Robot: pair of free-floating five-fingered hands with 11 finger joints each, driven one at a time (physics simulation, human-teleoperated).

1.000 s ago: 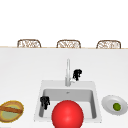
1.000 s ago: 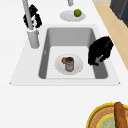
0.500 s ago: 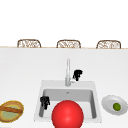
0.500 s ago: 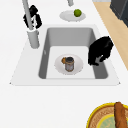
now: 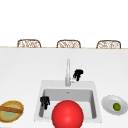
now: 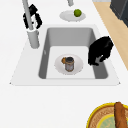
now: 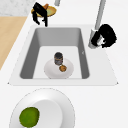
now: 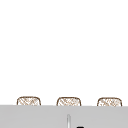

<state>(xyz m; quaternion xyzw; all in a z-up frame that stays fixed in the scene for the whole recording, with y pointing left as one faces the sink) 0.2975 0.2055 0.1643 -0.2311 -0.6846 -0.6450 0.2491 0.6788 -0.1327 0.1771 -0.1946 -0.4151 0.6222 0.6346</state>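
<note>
A: What is seen to differ from the frames a second and half a second before?

B: Only the right hand is seen to differ slightly. The left hand and all the dishes are found at the same places as before.

A: How are the fingers set, from left to right?

B: The left hand (image 5: 45, 102) is seen over the near left corner of the sink (image 5: 40, 100), with its fingers curled loosely and pointed downward. Nothing is held by it and nothing is seen to be touched. The right hand (image 5: 78, 74) is seen just right of the faucet (image 5: 67, 72), at the far rim. Its fingers are bent inward near the faucet's base; whether the small lever (image 5: 72, 80) there is gripped or only approached cannot be told.

A: What is counted, again from left to right?

B: One patterned plate (image 5: 11, 110) is seen on the counter at the near left, with one long brown stick (image 5: 11, 109) laid across it. One red ball (image 5: 67, 114) is seen in front of the camera, in the front view only. One white plate (image 6: 68, 64) lies on the sink floor, and one dark can (image 6: 69, 63) stands upright on it, with one small orange piece (image 6: 64, 60) touching the can. One white dish (image 5: 114, 104) is seen on the counter at the right, with one green fruit (image 5: 116, 106) on it. Three chair backs (image 5: 68, 44) are counted beyond the far edge of the counter.
</note>
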